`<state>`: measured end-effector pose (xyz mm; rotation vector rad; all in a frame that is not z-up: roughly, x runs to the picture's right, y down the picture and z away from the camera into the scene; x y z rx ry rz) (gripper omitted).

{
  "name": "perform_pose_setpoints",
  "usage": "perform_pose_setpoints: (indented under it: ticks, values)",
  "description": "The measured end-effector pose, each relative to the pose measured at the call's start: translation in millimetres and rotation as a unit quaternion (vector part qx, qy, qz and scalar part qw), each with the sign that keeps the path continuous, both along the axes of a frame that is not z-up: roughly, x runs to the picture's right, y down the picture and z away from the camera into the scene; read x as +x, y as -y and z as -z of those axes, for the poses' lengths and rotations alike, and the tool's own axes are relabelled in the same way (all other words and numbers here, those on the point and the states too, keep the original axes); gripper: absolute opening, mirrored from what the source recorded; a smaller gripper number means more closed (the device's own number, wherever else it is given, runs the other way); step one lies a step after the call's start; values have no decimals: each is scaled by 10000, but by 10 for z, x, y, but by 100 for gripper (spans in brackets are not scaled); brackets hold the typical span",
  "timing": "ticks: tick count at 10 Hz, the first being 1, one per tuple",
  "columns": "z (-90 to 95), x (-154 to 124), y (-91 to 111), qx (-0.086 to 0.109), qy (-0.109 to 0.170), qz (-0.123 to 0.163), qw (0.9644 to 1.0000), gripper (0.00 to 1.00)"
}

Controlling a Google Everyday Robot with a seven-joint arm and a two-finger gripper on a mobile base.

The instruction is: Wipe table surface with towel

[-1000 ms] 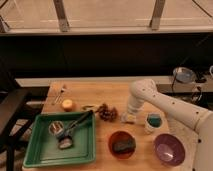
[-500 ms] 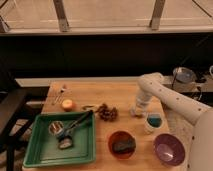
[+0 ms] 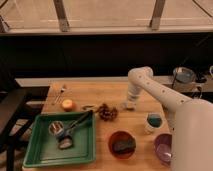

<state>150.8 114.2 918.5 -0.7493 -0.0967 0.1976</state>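
In the camera view the hand [image 3: 129,105] reaches down from the white arm [image 3: 155,87] to the tabletop [image 3: 100,92], over a small pale lump that may be the towel [image 3: 127,106]; whether its grip is wide, narrow or holding it, I cannot tell. Just left of the hand lie the grapes [image 3: 107,112], further left an orange fruit [image 3: 67,104] and a fork [image 3: 60,93]. Nearer the camera than the hand stand a cup [image 3: 153,122], a red bowl [image 3: 122,144] with a sponge [image 3: 123,145], a purple bowl [image 3: 164,147] and, to the left, the green tray [image 3: 42,152].

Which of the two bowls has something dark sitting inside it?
The orange-red bowl, holding a dark sponge. The purple bowl at the right edge looks empty. The gripper is over the table surface, away from both.
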Motion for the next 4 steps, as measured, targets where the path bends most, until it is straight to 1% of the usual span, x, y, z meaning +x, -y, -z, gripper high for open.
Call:
perform_pose_setpoints:
  ticks: [2, 3, 4]
  values:
    - [145, -59, -157, -2, 117, 12, 9999, 0]
    - [269, -45, -290, -20, 116, 6, 9999, 0]
    - [357, -6, -376, -32, 67, -36, 10000, 0]
